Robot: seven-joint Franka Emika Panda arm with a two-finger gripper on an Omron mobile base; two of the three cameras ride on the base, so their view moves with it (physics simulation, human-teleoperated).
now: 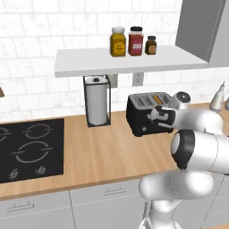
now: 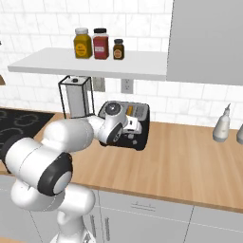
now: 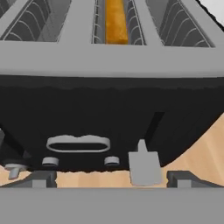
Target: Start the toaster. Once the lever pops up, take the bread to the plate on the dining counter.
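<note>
End effector (image 3: 112, 180) open, empty, close at front of toaster (image 1: 145, 112) on bench, bread (image 3: 116, 22) in slot; lever (image 3: 144, 164) btwn tips — already down, best wait for it to pop up.

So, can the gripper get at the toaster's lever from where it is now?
Probably yes. The gripper is open right in front of the toaster, the grey lever sits between its fingertips, and nothing lies between them.

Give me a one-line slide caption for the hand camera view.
Open gripper close to the black toaster front, grey lever low between the fingertips, bread in a slot.
</note>
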